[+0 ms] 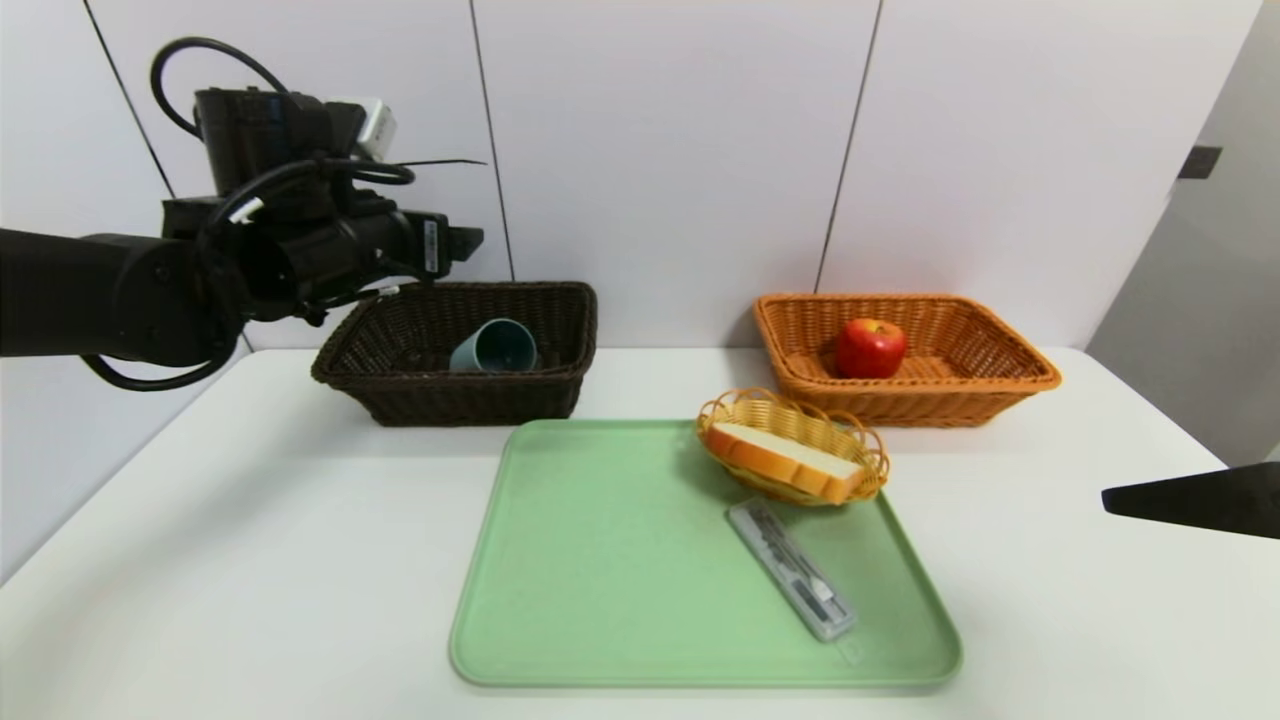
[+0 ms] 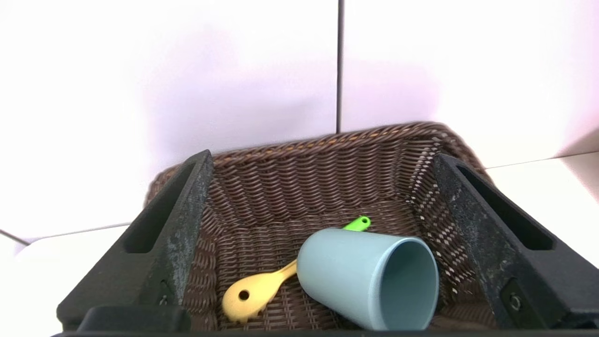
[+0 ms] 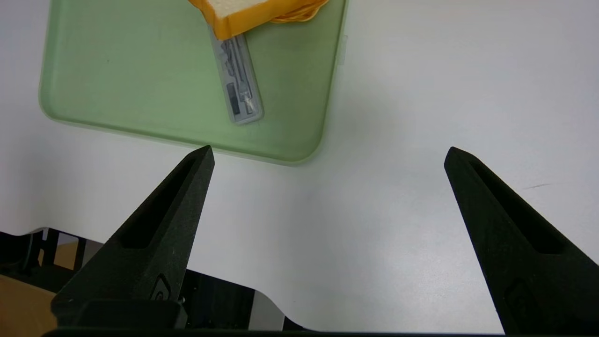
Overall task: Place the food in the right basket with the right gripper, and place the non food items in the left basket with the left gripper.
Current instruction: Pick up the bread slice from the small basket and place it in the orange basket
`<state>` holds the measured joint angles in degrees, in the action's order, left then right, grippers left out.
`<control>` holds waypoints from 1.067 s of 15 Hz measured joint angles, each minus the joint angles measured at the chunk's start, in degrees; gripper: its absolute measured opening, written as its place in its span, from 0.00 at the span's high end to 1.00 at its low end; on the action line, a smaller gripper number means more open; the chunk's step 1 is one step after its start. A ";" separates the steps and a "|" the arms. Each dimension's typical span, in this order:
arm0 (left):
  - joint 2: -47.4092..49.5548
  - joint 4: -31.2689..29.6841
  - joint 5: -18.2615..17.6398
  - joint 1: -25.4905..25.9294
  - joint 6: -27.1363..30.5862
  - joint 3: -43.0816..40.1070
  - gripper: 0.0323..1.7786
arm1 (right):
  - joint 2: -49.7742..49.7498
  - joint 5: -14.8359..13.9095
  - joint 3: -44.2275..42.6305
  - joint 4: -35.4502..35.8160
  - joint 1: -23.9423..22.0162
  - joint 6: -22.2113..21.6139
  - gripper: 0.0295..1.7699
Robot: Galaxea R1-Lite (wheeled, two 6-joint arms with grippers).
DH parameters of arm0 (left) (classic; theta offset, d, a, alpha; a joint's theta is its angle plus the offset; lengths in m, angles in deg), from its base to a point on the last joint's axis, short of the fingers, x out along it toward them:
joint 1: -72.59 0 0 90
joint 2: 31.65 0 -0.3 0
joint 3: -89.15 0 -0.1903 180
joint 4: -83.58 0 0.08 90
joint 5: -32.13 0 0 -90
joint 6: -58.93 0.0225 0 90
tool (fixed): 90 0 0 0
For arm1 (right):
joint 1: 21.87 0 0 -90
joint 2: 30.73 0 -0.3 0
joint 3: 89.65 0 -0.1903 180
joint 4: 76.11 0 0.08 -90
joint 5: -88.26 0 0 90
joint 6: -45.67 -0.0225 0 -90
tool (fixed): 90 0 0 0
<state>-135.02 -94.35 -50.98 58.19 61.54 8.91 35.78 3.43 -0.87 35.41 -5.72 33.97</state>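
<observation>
Near the lower right edge of the head view: right gripper (image 3: 327, 157), jaws spread wide, nothing between them, above bare white table (image 1: 200, 560). Mid-frame: green tray (image 1: 600, 560) carrying clear plastic case (image 1: 790, 570) and bread slice (image 1: 785, 462) in small yellow wicker dish (image 1: 740, 408). Farther back, upper left: left gripper (image 2: 323, 161) released, above dark brown basket (image 1: 400, 395) containing teal cup (image 2: 369, 276) on its side and yellow-green spoon (image 2: 255, 292). Upper right: orange basket (image 1: 1000, 385) with red apple (image 1: 871, 347).
</observation>
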 joint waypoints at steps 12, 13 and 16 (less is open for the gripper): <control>17.44 17.91 -0.11 -10.73 -2.85 -2.41 0.05 | -4.85 0.04 0.55 -0.02 -0.11 -0.17 0.04; 18.27 18.54 -0.04 -12.76 -2.99 -3.24 0.05 | -5.02 0.04 0.55 -0.02 -0.11 -0.23 0.04; 20.50 19.43 0.16 -19.36 -3.13 -7.85 0.05 | -5.27 0.21 0.62 0.02 -0.23 -0.15 0.04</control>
<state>-114.51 -74.92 -50.83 38.83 58.41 1.06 30.52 3.63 -0.25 35.43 -5.95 33.82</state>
